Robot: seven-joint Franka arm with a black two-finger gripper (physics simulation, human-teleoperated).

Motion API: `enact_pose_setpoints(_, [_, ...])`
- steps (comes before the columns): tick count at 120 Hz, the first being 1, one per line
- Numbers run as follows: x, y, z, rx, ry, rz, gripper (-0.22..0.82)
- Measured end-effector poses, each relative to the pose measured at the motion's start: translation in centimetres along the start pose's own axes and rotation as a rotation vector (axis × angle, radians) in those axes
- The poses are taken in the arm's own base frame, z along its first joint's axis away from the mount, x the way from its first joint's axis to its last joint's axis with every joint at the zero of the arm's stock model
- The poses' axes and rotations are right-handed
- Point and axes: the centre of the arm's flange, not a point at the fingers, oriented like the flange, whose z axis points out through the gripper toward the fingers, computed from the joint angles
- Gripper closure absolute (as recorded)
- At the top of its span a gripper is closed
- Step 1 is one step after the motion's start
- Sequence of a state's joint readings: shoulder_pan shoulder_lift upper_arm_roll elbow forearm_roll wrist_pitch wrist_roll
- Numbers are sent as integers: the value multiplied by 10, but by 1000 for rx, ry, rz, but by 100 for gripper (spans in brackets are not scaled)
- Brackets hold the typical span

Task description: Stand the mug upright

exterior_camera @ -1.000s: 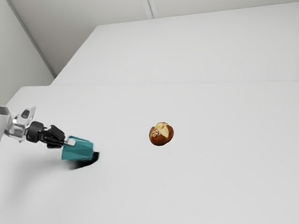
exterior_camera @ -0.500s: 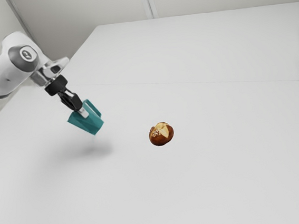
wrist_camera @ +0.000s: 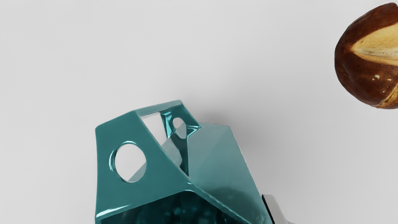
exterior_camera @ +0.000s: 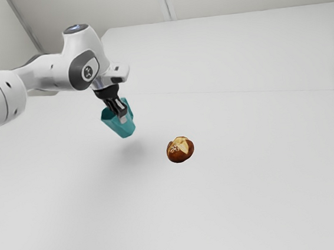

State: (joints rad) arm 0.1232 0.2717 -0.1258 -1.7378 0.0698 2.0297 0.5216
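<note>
Currently, exterior view: tool (exterior_camera: 122, 118) gripping mug (exterior_camera: 117, 127), tilted, above table (exterior_camera: 223, 214); bun (exterior_camera: 180, 150) apart. Judgement: bring base level before lowering; release only once it sits flat. Wrist view: mouth turned toward tool, fingertip (wrist_camera: 275, 209) against wall. Slip possible; rotate slowly, keep grip firm.

The teal mug (wrist_camera: 217, 155) shows angular faces, one paler than the panel beside it. A rounded hole pierces that panel, and another hole shows beyond an open gap. Below the panel's edge the mug is dark and glossy. A finger of the tool (exterior_camera: 122, 118), grey with a black edge, lies against the mug's side. Well apart, partly out of view, is a brown bread roll (wrist_camera: 357, 71) with pale splits, over the white bench (wrist_camera: 93, 56).
</note>
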Motion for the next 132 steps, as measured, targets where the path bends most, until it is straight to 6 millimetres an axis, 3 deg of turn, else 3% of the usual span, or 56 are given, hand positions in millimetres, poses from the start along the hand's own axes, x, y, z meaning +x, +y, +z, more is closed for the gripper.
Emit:
enact_pose_setpoints(27, [10,3,49,-5,-36,-71,79])
enact_pose_setpoints(52, [6,7,64,-13,-60,-128,78])
enact_pose_setpoints(64, [6,7,70,-20,-68,-151,66])
enact_pose_setpoints(80, [6,7,68,-21,-62,-175,39])
enact_pose_setpoints(92, [6,7,53,-12,-44,-189,24])
enact_pose_setpoints(104, [5,6,24,-3,-15,-208,15])
enact_pose_setpoints(132, [4,-2,-95,-2,76,-267,5])
